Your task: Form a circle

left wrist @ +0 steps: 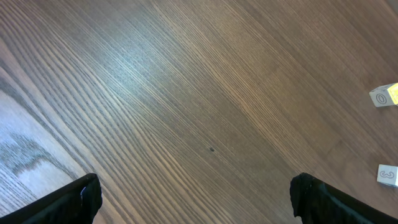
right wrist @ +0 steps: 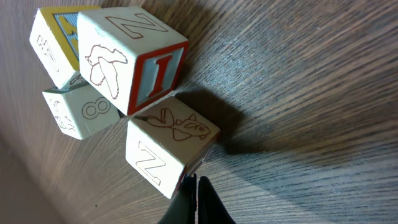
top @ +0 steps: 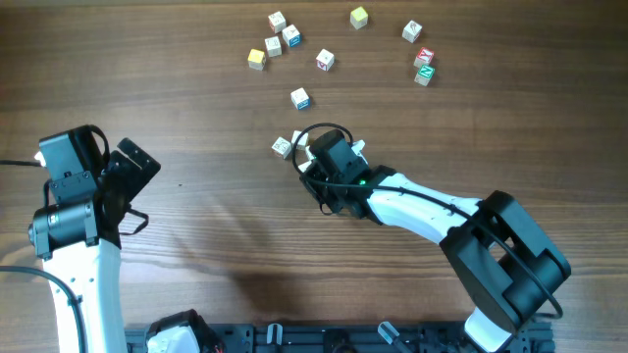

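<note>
A tight clump of small wooden alphabet cubes sits on the table in the right wrist view: a red-edged cube (right wrist: pixel 130 56) with Z and I faces, a yellow-sided one (right wrist: pixel 53 43), a white cube marked 8 (right wrist: pixel 81 112), and a white Z cube (right wrist: pixel 168 146). They do not form a circle; no circle shows in any view. My right gripper (right wrist: pixel 194 182) is shut, its tips against the Z cube's lower corner, holding nothing. From overhead it (top: pixel 306 155) mostly hides that clump, with at least two cubes showing. My left gripper (left wrist: pixel 196 193) hangs open over bare wood at far left (top: pixel 132 167).
Several loose cubes lie scattered along the far side: one (top: pixel 300 98) just beyond the clump, a group around (top: pixel 274 45), a yellow one (top: pixel 359 17), a red and a green one (top: pixel 424 65). Two cubes (left wrist: pixel 384 96) (left wrist: pixel 388 175) sit at the left wrist view's right edge.
</note>
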Available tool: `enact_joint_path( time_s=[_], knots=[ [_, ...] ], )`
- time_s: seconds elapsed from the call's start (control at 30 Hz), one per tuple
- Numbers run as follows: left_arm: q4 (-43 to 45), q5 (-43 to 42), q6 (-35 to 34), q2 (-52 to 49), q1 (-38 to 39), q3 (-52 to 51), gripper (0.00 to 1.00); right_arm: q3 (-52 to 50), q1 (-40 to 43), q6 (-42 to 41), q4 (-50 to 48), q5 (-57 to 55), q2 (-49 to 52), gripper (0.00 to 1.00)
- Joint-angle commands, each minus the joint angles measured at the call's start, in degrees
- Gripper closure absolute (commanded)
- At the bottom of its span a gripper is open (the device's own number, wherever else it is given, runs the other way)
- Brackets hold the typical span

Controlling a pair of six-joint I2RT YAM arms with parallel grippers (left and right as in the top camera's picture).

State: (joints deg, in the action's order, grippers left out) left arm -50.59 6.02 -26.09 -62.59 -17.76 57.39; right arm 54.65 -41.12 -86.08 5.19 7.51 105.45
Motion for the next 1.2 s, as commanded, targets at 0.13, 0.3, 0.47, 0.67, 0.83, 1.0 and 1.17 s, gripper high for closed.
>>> enact_joint_path(
  time_s=[0.13, 0.3, 0.47, 0.67, 0.83, 1.0, 1.17],
  knots=[
    [0.11, -0.66, -0.50, -0.04, -0.31, 0.00, 0.00, -0.13, -0.28, -1.05, -0.50, -0.11, 1.11, 0.95],
    [0.11, -0.66, -0.52, -0.04, -0.31, 0.00, 0.00, -0.13, -0.28, -0.94, -1.46, -0.13, 1.11, 0.95],
    [0.11, -0.66, -0.52, -0.04, -0.31, 0.00, 0.00, -0.13, -0.28, -0.87, -1.53, -0.07, 1.11, 0.95],
    [0.13, -0.66, -0.50, -0.04, -0.31, 0.00, 0.00, -0.13, -0.28, 1.22, 3.23, 2.03, 1.11, 0.95],
    [0.11, -0.66, -0.50, -0.04, -0.31, 0.00, 0.00, -0.13, 0.17, 0.76, 4.68, -0.94, 1.11, 0.95],
    [0.11, -0.66, -0.52, -0.04, -0.31, 0.00, 0.00, -0.13, 0.70, 0.57, 4.50, -4.72, 1.11, 0.96],
    [0.13, -0.66, -0.50, -0.04, -0.31, 0.00, 0.00, -0.13, 0.70, 0.61, 3.13, -6.32, 1.11, 0.95]
  ],
)
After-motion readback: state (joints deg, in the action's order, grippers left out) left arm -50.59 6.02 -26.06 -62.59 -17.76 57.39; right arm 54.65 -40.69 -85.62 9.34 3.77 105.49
